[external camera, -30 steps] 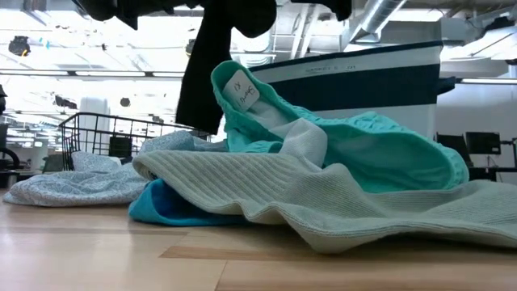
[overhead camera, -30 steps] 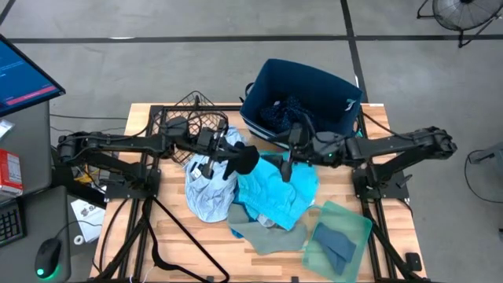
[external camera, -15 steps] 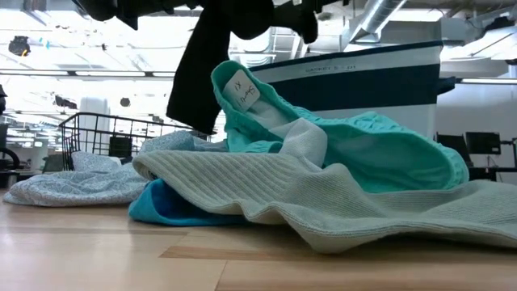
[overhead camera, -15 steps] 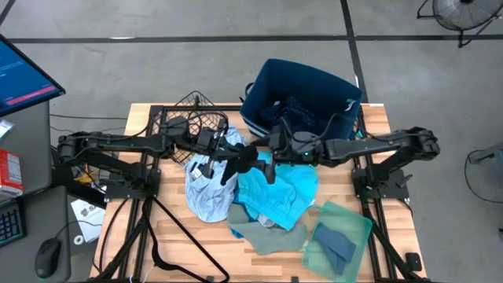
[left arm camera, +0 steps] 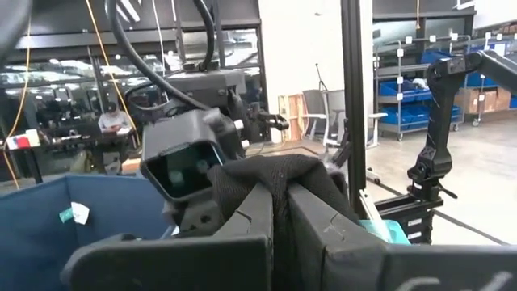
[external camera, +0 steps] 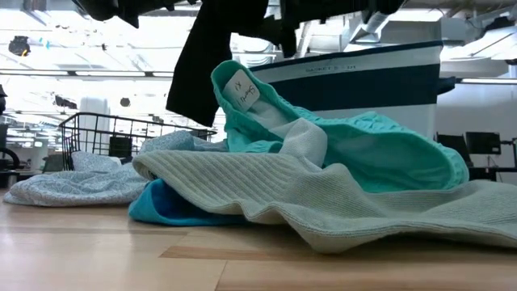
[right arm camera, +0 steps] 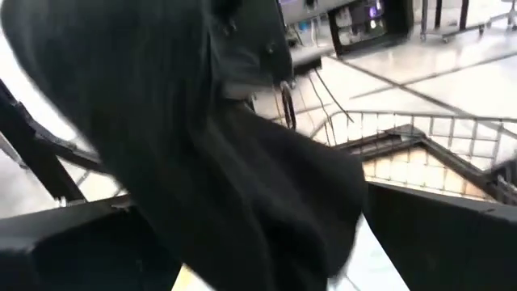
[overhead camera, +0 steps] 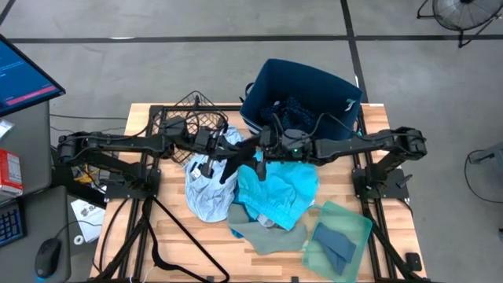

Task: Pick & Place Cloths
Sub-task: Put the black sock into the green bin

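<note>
Wooden table [overhead camera: 181,244] below — left gripper [overhead camera: 229,163] pinches the small black cloth [external camera: 202,65] aloft; right gripper [overhead camera: 259,149], jaws wide, beside it — a mistimed handover could drop it.

Ribbed grey knit cloth [external camera: 323,198], matt black cloth [external camera: 212,56], wood-grain table [external camera: 97,250], wire basket [overhead camera: 192,114].
</note>
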You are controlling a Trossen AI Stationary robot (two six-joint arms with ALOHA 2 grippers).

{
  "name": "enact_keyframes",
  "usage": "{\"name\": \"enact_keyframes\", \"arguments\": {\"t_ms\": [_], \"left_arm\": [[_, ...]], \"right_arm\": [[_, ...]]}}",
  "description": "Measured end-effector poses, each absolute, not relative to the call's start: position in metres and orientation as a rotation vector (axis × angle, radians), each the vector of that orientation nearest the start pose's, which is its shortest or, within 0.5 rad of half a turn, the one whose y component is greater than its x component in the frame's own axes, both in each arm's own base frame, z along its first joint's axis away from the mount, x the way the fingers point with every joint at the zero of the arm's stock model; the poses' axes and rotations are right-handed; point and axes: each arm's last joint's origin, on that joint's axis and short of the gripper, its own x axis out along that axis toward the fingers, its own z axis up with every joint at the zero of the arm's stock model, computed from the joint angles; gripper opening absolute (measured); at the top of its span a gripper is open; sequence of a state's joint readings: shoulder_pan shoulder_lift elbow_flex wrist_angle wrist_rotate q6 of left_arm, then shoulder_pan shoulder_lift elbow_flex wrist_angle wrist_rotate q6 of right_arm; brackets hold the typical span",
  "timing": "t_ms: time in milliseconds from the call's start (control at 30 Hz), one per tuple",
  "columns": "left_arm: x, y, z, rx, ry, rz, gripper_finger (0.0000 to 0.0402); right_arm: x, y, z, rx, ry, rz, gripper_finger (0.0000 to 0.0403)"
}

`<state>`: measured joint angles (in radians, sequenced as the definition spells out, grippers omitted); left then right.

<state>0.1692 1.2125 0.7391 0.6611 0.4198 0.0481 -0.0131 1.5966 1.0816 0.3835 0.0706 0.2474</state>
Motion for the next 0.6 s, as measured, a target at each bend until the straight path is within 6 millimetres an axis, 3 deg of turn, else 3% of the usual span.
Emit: {"name": "enact_keyframes", "arguments": {"t_ms": [367, 500, 600], "left_arm": [[0.263, 0.033, 0.311, 0.109, -0.193, -0.246, 0.0001], [0.263, 0.033, 0.311, 0.111, -0.196, -0.248, 0.0001], [0.263, 0.033, 0.311, 0.111, -0.197, -0.247, 0.0001]], "right_arm": [[0.393, -0.018, 0.281, 0.262, 0.127, -0.003, 0.0315], [0.399, -0.018, 0.286, 0.265, 0.129, 0.061, 0.0264], [0.399, -0.018, 0.288, 0.250, 0.131, 0.067, 0.0192]]}}
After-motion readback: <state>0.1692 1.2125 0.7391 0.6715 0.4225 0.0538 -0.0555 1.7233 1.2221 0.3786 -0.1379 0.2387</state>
